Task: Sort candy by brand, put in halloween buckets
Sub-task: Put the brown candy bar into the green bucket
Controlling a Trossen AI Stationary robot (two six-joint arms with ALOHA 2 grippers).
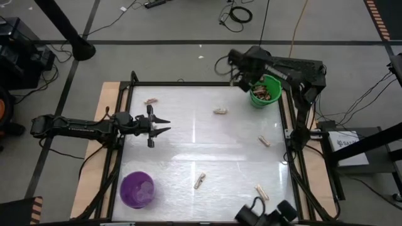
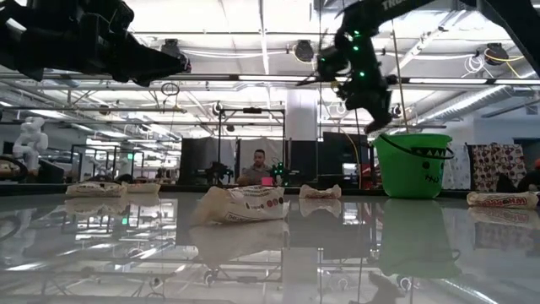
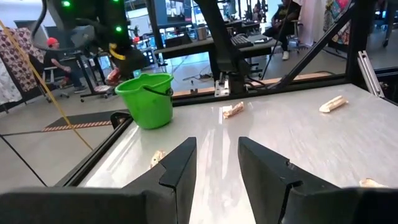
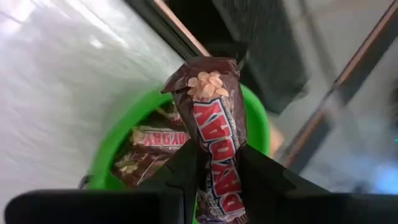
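Right claw [image 4: 217,165] clamps dark bar [image 4: 214,130] above green bucket [image 4: 109,162] rim; left claw [image 3: 216,163] released.

Background only: table, floor clutter, workshop room.
Glossy white table top [image 1: 207,144] in a black frame [image 1: 188,84] on a wood board [image 1: 107,94]. Grey floor with black cables [image 1: 239,12] and a black tape line [image 1: 188,43]; white box [image 1: 348,141] just beside the table's edge. Low view: a person seated at a desk [image 2: 257,169] far back, ceiling lights [image 2: 261,42], a white figure [image 2: 29,139] at far side. Left wrist view: a seated person with a red cap [image 3: 53,53], yellow cord [image 3: 43,87], hazard tape on floor [image 3: 74,124].
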